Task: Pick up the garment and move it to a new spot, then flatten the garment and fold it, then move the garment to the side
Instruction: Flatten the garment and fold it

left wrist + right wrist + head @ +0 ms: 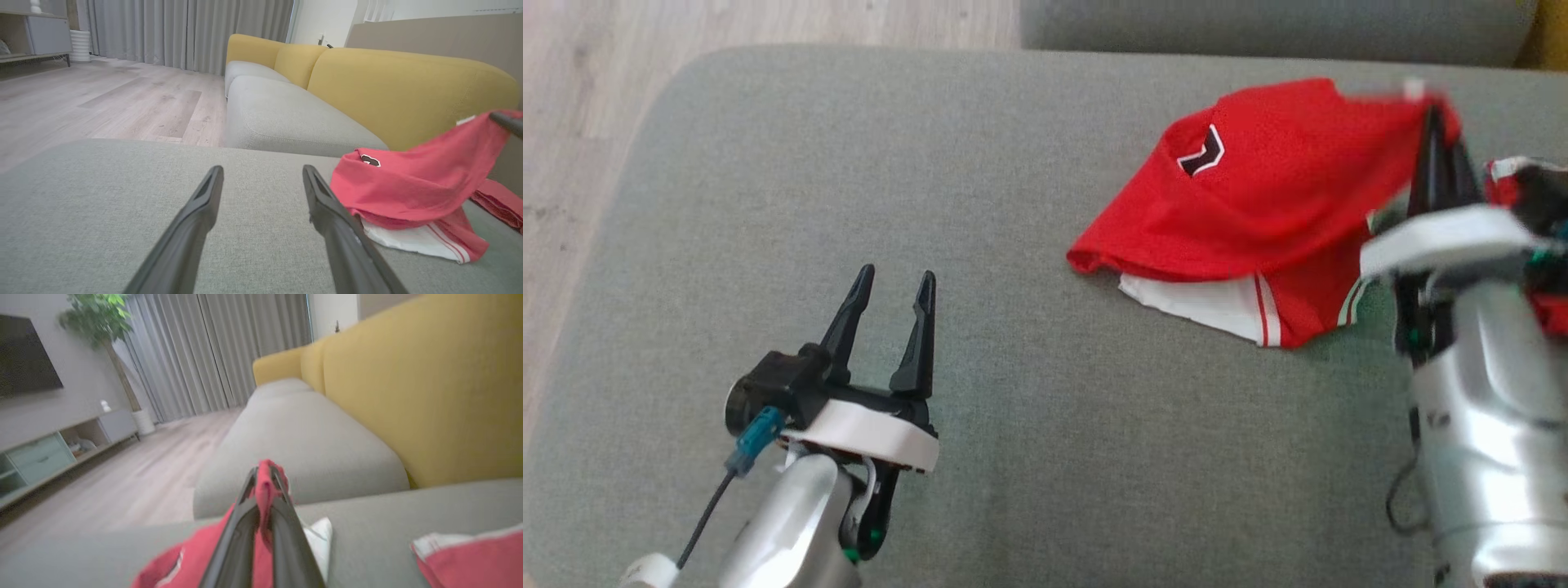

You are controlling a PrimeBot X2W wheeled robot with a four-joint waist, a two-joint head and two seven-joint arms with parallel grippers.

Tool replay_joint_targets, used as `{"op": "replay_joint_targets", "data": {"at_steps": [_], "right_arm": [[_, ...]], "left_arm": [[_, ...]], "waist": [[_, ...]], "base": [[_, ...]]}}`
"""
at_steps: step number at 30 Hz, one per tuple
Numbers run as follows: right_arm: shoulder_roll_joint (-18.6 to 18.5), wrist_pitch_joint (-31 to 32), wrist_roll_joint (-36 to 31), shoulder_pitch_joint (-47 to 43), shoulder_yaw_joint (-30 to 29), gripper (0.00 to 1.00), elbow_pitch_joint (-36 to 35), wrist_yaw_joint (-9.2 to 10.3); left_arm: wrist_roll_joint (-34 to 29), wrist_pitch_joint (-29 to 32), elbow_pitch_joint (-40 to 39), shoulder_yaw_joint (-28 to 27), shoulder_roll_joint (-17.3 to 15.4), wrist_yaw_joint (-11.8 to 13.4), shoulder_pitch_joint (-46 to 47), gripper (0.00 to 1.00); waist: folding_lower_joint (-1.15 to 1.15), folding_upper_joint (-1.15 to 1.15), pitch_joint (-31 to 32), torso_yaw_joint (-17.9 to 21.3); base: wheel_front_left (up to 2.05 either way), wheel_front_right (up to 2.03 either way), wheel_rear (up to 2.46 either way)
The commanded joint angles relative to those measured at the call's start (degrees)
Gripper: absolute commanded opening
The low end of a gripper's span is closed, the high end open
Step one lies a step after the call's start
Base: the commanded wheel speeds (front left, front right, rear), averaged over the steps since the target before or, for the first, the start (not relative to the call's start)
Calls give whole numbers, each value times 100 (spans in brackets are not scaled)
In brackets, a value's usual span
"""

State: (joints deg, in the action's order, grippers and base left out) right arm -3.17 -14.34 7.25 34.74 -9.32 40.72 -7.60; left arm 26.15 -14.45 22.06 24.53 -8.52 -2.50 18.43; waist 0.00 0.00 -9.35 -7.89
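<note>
Presently we find the right gripper (1436, 135) clamped on a raised edge of the garment (1258, 188) for carrying. Left gripper (897, 284) stands wide, idle.

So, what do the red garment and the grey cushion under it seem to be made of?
The red garment looks like a thin sports knit, perhaps polyester mesh: matte, with a finely dotted texture, soft drape and white trim. The grey cushion looks like woven upholstery fabric: matte, with a fine flecked weave.
</note>
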Motion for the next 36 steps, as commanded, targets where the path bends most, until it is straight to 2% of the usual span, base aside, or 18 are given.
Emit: {"op": "replay_joint_targets", "data": {"at_steps": [1, 5, 9, 13, 17, 23, 29, 33, 36], "right_arm": [[29, -30, 119, 438, 311, 0, -464, 11], [29, 461, 240, 1149, 657, 0, -1011, 11], [29, 906, 442, 2158, 1038, 0, -1015, 11], [29, 965, 1011, 3257, 1460, 0, -398, 11], [29, 570, 1505, 4315, 1759, 0, 454, 11], [29, 46, 1963, 5229, 1583, 0, 1454, 11], [29, -53, 1985, 5127, 1391, 0, 2357, 11], [-12, -11, 1967, 4350, 1343, 0, 2820, 11], [-233, 152, 1951, 3555, 1417, 0, 3036, 11]], "left_arm": [[-63, -54, -123, -245, -50, -18, 78, 100], [-104, -54, -92, -286, 42, -55, 1, 100], [-150, -54, -55, -300, 164, -98, -52, 100], [-163, -54, 21, -321, 289, -151, -107, 100], [-197, -54, 102, -323, 378, -190, -173, 100], [-262, -54, 112, -478, 390, -194, -250, 100], [-350, -54, 43, -656, 374, -208, -286, 100], [-412, -54, 40, -675, 395, -243, -246, 100], [-458, -55, 46, -694, 405, -259, -208, 100]], "waist": [[0, 0, 152, -49], [0, 0, 314, -188], [0, 0, 428, -493], [0, 0, 538, -890], [0, 0, 647, -1209], [0, 0, 721, -1261], [0, 0, 645, -940], [0, 0, 568, -697], [0, 0, 491, -525]], "base": [[0, 0, 0], [0, 0, 0], [0, 0, 0], [0, 0, 0], [0, 0, 0], [0, 0, 0], [0, 0, 0], [0, 0, 0], [0, 0, 0]]}}
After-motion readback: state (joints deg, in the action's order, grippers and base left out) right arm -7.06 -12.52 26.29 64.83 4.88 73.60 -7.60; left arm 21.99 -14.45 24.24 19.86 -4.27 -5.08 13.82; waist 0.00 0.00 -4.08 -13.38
